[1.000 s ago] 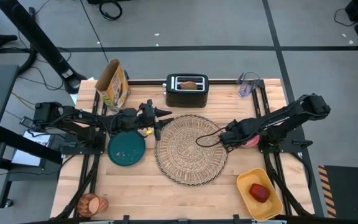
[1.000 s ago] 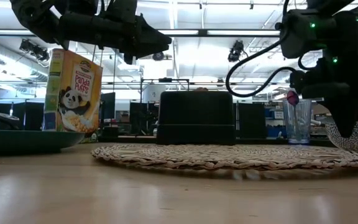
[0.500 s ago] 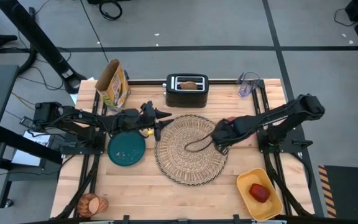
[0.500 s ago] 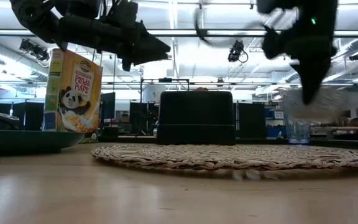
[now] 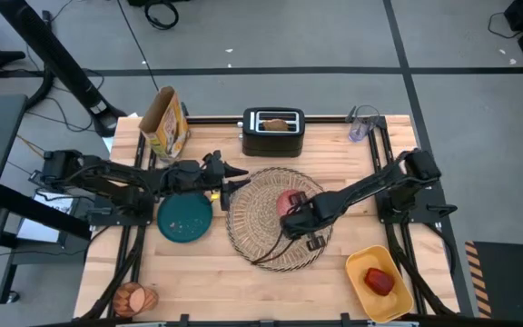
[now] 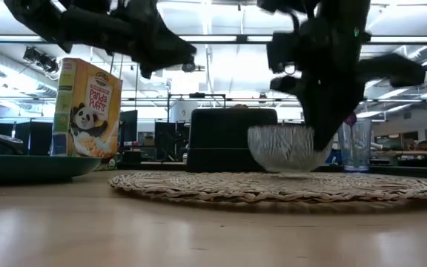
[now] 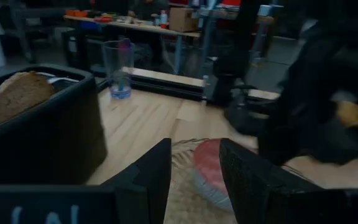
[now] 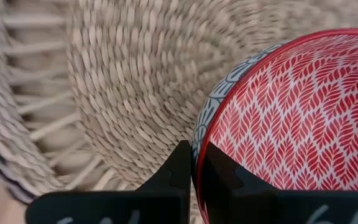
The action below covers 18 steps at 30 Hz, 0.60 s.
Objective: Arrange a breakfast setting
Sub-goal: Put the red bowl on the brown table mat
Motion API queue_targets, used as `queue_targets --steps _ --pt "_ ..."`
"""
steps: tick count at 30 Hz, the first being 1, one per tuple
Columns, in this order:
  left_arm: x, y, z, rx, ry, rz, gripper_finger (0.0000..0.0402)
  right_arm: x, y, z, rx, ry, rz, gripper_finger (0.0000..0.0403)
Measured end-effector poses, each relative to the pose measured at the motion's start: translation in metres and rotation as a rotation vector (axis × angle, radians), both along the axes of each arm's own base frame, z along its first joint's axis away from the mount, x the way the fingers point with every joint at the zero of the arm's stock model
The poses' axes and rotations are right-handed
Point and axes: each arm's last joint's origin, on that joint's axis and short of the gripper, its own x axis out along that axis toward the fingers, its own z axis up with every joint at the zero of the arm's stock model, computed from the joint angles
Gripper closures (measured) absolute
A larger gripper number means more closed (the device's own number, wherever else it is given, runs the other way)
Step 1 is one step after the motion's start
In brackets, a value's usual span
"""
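Observation:
The round woven straw placemat [image 5: 261, 232] lies at the table's middle. My right gripper [image 5: 296, 218] is shut on the small red bowl [image 5: 289, 201] over the placemat's middle; in the low view the bowl [image 6: 286, 148] is level, with its base at the mat's surface. My left gripper [image 5: 239, 174] is open and empty in the air over the placemat's far left edge. The teal plate [image 5: 185, 218] lies left of the placemat. The toast slice [image 5: 277, 123] sticks out of the black toaster [image 5: 273, 133]. The red apple [image 5: 380, 282] lies in a yellow tray. My right gripper holds the bowl by its rim [image 8: 199, 134], on the bowl's near right side, one finger [image 8: 222, 177] inside the bowl and one [image 8: 178, 171] outside. The fingers come from above, pointing down. The bowl stays upright; whether its base rests on the placemat I cannot tell.
A cereal box [image 5: 165, 123] stands at the far left and a clear glass [image 5: 361, 123] at the far right. The yellow tray [image 5: 360, 263] sits at the near right corner. An orange-brown round thing [image 5: 134, 296] lies at the near left corner.
My right gripper has carried the red bowl from the table's right side toward the left, over the placemat, and lowered it to the mat's surface. The bowl has stayed upright. My left gripper has stayed open at the placemat's far left edge.

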Motion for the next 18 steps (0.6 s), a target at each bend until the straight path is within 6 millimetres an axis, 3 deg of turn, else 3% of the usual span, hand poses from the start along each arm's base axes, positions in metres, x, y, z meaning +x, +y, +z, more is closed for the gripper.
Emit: queue_targets --steps 9,18 --pt "-0.017 -0.002 0.020 0.016 -0.037 -0.044 0.0257 0.011 0.002 -0.009 -0.028 -0.032 0.150 0.0376" --pt "-0.018 -0.002 0.021 0.017 -0.034 -0.045 0.0257 0.018 0.002 -0.008 -0.025 -0.087 0.282 0.0375"
